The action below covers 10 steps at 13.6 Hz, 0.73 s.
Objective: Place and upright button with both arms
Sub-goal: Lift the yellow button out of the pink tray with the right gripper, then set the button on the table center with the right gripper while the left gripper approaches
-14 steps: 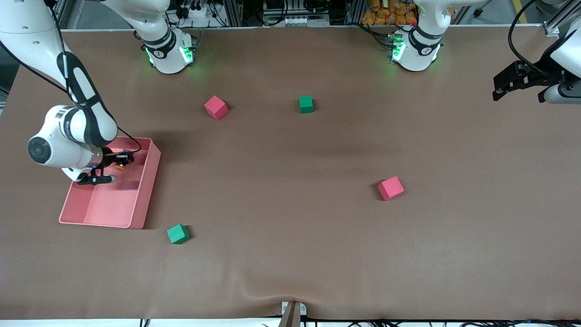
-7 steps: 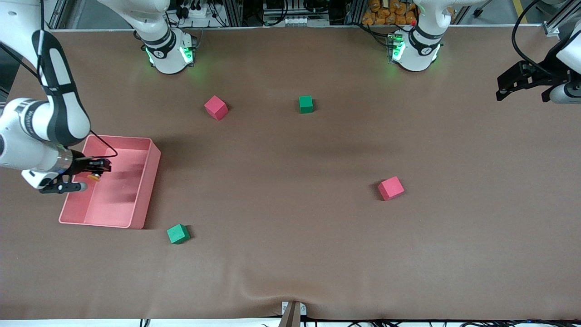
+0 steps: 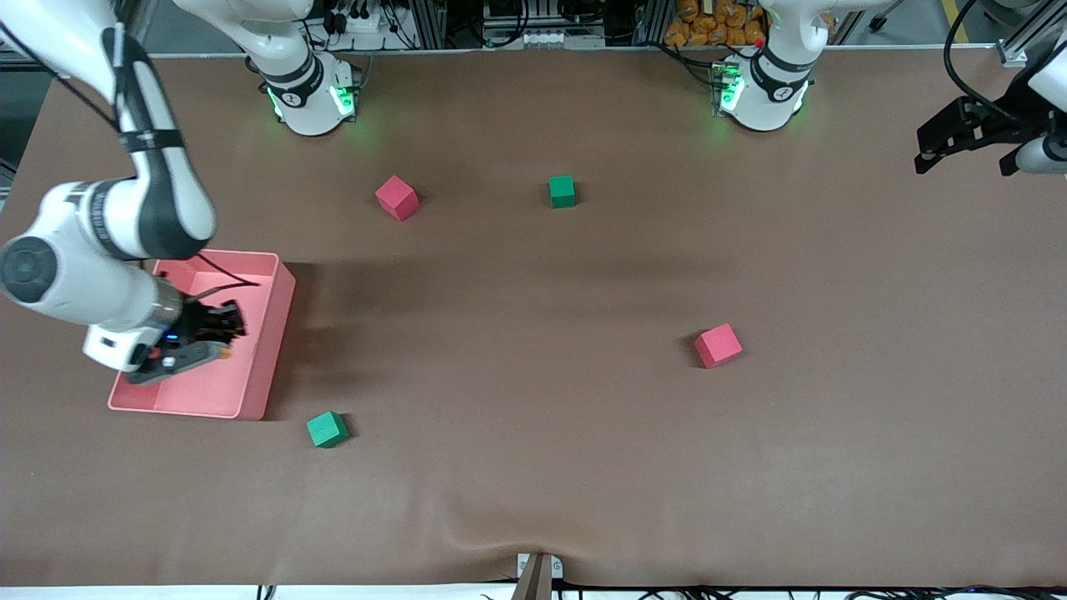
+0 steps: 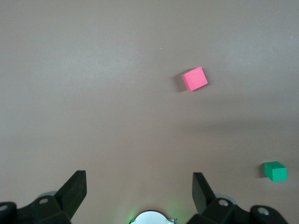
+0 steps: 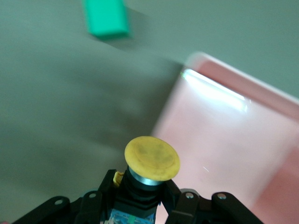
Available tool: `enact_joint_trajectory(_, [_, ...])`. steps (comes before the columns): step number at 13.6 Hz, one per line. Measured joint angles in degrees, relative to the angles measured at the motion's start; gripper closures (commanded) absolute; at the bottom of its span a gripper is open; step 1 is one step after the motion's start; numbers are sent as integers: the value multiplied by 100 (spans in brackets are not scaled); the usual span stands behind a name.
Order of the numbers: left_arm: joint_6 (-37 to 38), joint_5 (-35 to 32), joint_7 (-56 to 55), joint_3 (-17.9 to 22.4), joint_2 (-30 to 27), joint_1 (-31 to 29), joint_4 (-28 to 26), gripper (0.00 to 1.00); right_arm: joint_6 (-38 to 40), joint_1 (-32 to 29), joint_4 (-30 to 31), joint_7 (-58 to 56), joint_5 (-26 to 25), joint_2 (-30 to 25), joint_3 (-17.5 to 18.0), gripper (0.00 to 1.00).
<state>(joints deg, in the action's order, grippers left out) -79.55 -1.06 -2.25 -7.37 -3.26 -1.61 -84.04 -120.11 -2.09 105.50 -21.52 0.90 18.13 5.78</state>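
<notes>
Your right gripper (image 5: 140, 196), over the pink tray (image 3: 275, 333), clamps the button (image 5: 150, 165) by its body, cap free for standing it. Your left gripper (image 4: 139, 193) waits spread, empty.

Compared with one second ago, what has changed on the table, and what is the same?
The right pincer, shut on the button throughout, swung out to the pink tray's outer edge, then returned over the tray, nearer the front camera than before. The left pincer, open, drifted slightly toward the table edge. The tray and all four cubes stayed put.
</notes>
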Motion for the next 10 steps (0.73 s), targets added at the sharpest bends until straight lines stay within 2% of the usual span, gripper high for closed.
enact_joint_trajectory(4, [23,0,0,20,-57,-3,0,0,-1,1223,-369,134,612,220,31,100])
enact_joint_trajectory(7, [23,0,0,34,-57,-6,-3,0,-65,1926,-795,530,992,733,31,100])
enact_joint_trajectory(10, [24,0,0,41,-57,-8,-4,0,-92,2601,-1416,1386,1032,1339,31,100])
